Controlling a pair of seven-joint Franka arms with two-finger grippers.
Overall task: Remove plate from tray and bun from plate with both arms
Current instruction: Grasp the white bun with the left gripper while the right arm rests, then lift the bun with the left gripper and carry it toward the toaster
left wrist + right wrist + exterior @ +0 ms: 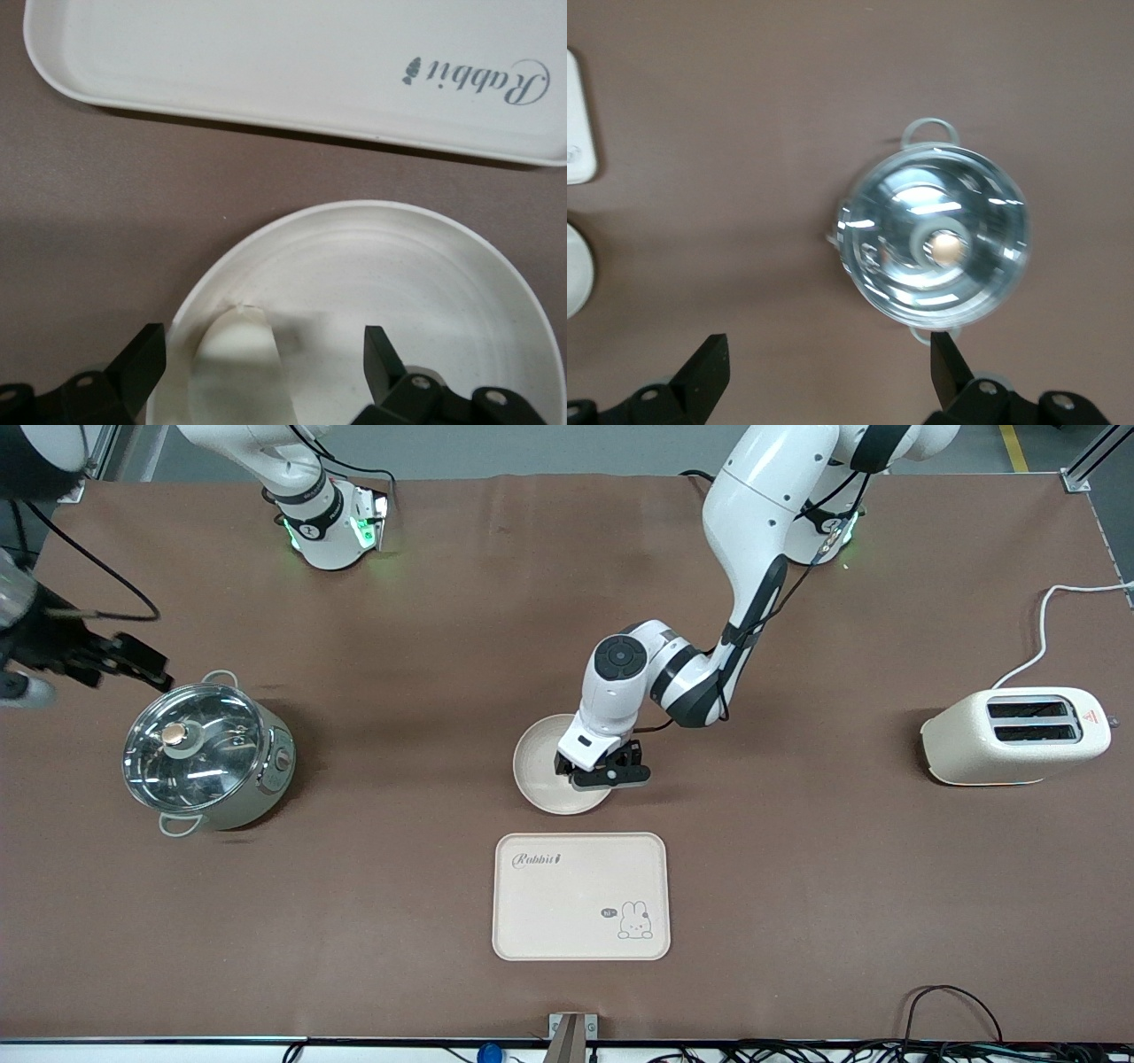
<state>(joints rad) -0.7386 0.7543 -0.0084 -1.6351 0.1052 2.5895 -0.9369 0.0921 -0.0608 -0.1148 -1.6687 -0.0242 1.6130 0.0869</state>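
Observation:
The round cream plate (545,766) lies flat on the table's middle, just farther from the front camera than the rabbit tray. My left gripper (611,772) hangs low over the plate's rim on the side toward the left arm's end, open. In the left wrist view one finger (142,363) is outside the plate (416,292) and the other is over it. A pale rounded lump, the bun (235,363) by its look, lies in the plate against the rim, between those fingers and untouched. My right gripper (133,662) is moving fast, high beside the pot, open and holding nothing (828,372).
A rectangular cream tray (580,895) (292,53) with a rabbit drawing lies near the front edge. A pot with a glass lid (208,762) (935,243) stands toward the right arm's end. A cream toaster (1019,735) with its white cable stands toward the left arm's end.

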